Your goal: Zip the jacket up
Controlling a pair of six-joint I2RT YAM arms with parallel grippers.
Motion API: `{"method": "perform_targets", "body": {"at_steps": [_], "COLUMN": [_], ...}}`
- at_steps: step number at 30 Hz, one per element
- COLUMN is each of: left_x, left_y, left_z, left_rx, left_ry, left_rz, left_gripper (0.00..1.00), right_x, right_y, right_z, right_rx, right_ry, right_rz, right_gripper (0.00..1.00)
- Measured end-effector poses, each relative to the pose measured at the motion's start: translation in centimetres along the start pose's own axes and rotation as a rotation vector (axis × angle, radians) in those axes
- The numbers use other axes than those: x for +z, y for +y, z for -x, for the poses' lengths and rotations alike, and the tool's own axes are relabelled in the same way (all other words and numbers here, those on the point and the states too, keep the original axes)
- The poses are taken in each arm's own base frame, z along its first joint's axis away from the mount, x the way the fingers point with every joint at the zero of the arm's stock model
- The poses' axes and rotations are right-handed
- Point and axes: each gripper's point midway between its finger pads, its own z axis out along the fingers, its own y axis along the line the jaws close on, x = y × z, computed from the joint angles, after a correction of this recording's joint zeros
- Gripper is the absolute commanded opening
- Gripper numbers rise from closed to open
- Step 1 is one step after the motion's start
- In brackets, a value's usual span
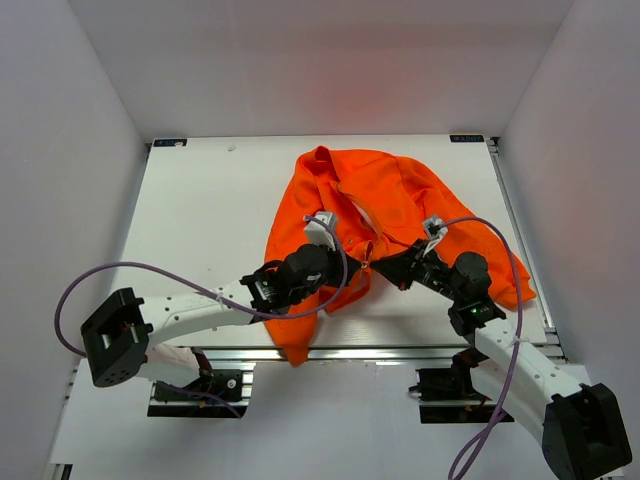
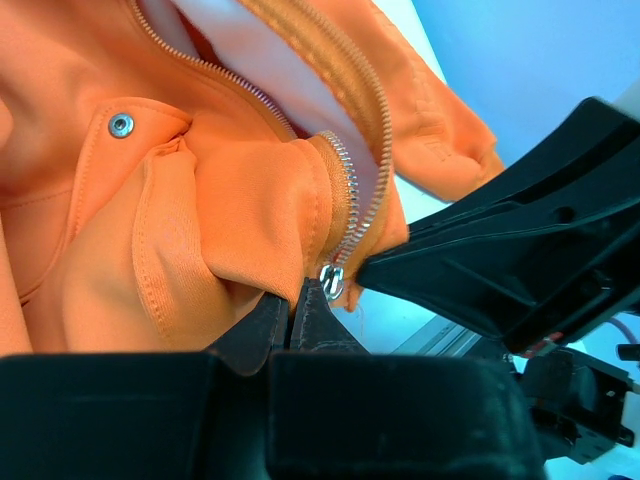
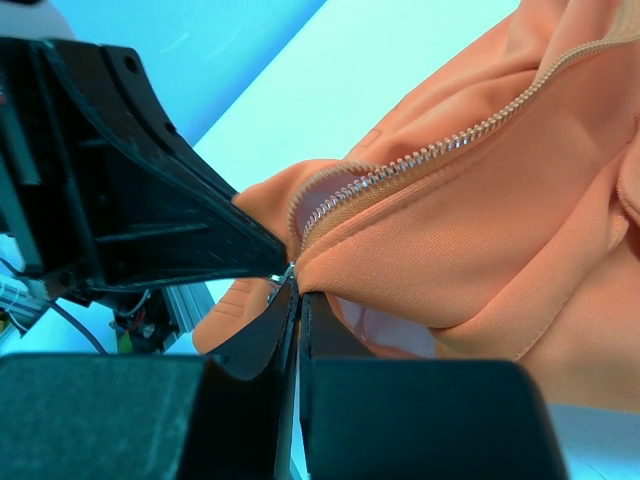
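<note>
Now the jacket (image 1: pixel 400 205) lies mid-table (image 1: pixel 200 210) toward the far edge, left gripper (image 2: pixel 293 300) and right gripper (image 3: pixel 297 290) both clamped on its hem at the slider (image 2: pixel 332 281), so zipping seems about to start: draw the slider up, hem taut.

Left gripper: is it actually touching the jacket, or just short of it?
Touching. The left wrist view shows the left gripper shut on a fold of the jacket hem, fabric pinched between its tips, right beside the zipper slider.
</note>
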Motion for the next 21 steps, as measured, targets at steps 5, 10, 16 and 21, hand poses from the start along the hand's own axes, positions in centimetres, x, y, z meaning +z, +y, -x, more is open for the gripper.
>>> {"method": "perform_targets", "body": {"at_steps": [5, 10, 16, 21], "left_x": [0.4, 0.4, 0.0, -0.5], "left_y": [0.0, 0.0, -0.9, -1.1], "left_z": [-0.2, -0.5, -1.5, -1.8], "left_rx": [0.013, 0.027, 0.051, 0.073], "left_ry": [0.011, 0.027, 0.078, 0.106], "left_rz": [0.014, 0.009, -0.045, -0.062], "left_gripper": [0.00, 0.00, 0.00, 0.00], "right_x": [0.1, -0.1, -0.4, -0.4], "right_y": [0.2, -0.5, -1.8, -1.6], "right_z": [0.4, 0.2, -0.6, -0.6], "right_rx": [-0.001, -0.014, -0.046, -0.058], "right_ry": [-0.014, -0.011, 0.025, 0.034], "right_rz": [0.009, -0.032, -0.100, -0.094], "right_gripper": [0.00, 0.00, 0.00, 0.00]}}
